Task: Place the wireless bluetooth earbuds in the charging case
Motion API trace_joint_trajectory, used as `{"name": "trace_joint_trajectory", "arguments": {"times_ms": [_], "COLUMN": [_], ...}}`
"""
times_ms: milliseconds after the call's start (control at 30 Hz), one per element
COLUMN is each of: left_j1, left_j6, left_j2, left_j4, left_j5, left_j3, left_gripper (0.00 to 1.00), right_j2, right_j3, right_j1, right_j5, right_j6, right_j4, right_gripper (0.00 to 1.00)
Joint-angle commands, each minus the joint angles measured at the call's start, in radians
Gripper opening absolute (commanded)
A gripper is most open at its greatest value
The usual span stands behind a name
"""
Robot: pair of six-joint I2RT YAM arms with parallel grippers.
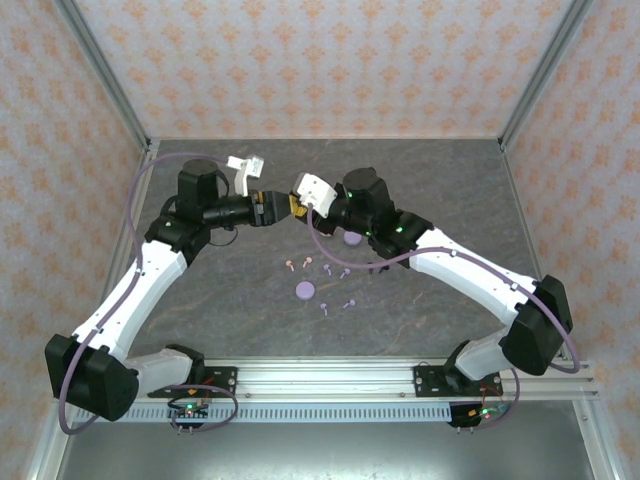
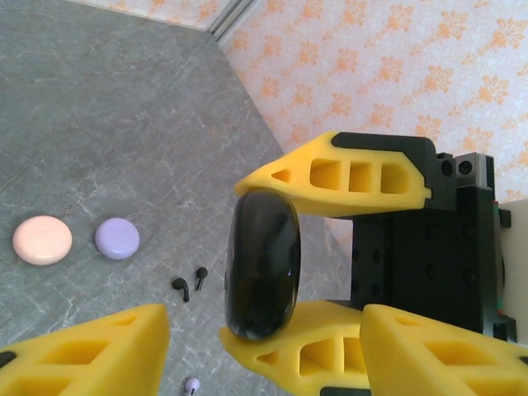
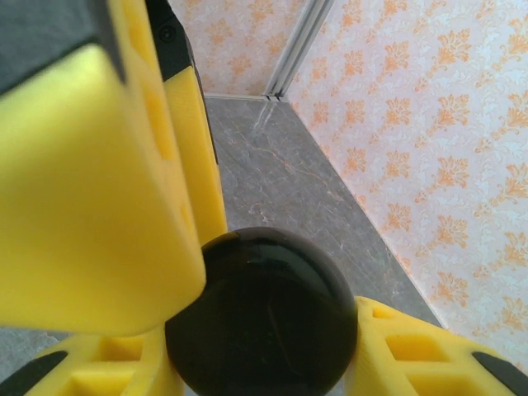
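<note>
Centrally, right gripper point(image 2: 276, 266) clamping black case point(image 2: 262, 264), left gripper point(image 2: 264, 351) spread around it, mid-table

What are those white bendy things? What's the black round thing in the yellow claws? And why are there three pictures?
The white bendy things are two robot arms, a left arm and a right arm. One picture looks down on them from above. The other two come from little cameras on each arm's wrist, which is why the yellow fingers look so huge.

Each arm ends in a yellow two-finger end effector. The right end effector is pinching a black case, round and shiny. The left end effector faces it with its fingers apart.

On the grey table lie a pink case, two lavender cases and tiny earbuds, including two black earbuds.
</note>
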Motion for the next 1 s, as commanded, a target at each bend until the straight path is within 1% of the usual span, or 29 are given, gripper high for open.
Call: {"name": "trace_joint_trajectory", "arguments": {"times_ms": [0, 400, 533, 700, 967], "left_j1": [-0.009, -0.016, -0.018, -0.022, -0.027], "left_j6": [-0.004, -0.001, 0.005, 0.011, 0.018], "left_j2": [0.002, 0.013, 0.019, 0.025, 0.028], "left_j4": [0.039, 0.042, 0.036, 0.034, 0.04], "left_j5": [0.01, 0.005, 0.005, 0.005, 0.007], "left_j3": [0.035, 0.037, 0.038, 0.035, 0.035], "left_gripper": [0.58, 0.47, 0.42, 0.39, 0.3], "right_j2": [-0.013, -0.001, 0.004, 0.004, 0.008], "right_j3": [-0.002, 0.003, 0.005, 0.005, 0.009], "right_j1": [0.008, 0.009, 0.009, 0.009, 0.008], "right_j5": [-0.032, -0.06, -0.057, -0.069, -0.082], "right_j6": [-0.013, 0.007, 0.014, 0.024, 0.035], "right_j4": [0.019, 0.029, 0.034, 0.038, 0.029], "right_gripper": [0.42, 0.42, 0.42, 0.42, 0.42]}}
